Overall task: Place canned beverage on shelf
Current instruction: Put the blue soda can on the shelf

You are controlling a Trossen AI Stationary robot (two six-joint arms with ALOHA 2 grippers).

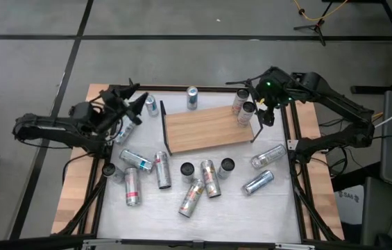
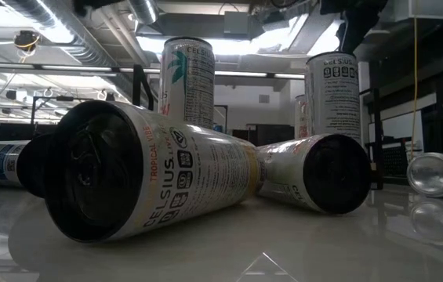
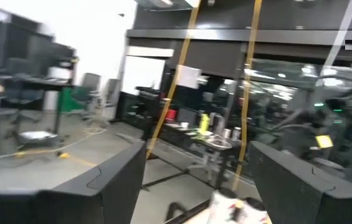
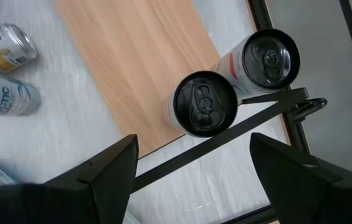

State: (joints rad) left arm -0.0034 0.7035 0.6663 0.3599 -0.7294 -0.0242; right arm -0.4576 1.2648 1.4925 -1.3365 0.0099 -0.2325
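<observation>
Overhead view: the shelf [image 1: 208,128] lies in the upper middle of the frame on the white desk [image 1: 279,208], its board bare across the centre and left. Two upright cans [image 1: 243,108] stand at its right end, just inside the black wire frame [image 1: 259,125]. The right tool [image 1: 268,114] hangs above that end with fingers spread and empty. The left tool [image 1: 134,105], at the upper left beyond the shelf's left edge, is parted too, holding nothing — an upright can [image 1: 151,105] stands just beside it. A lone can [image 1: 192,97] stands at the desk's top edge. A scatter of cans [image 1: 182,177], lying and upright, crowds the lower middle; the bottom strip of the desk stays open. In the low view the nearest lying can [image 2: 147,176] reads "CELSIUS" and "TROPICAL VIBE" — an upright can [image 2: 188,74] behind it also reads "CELSIUS".
</observation>
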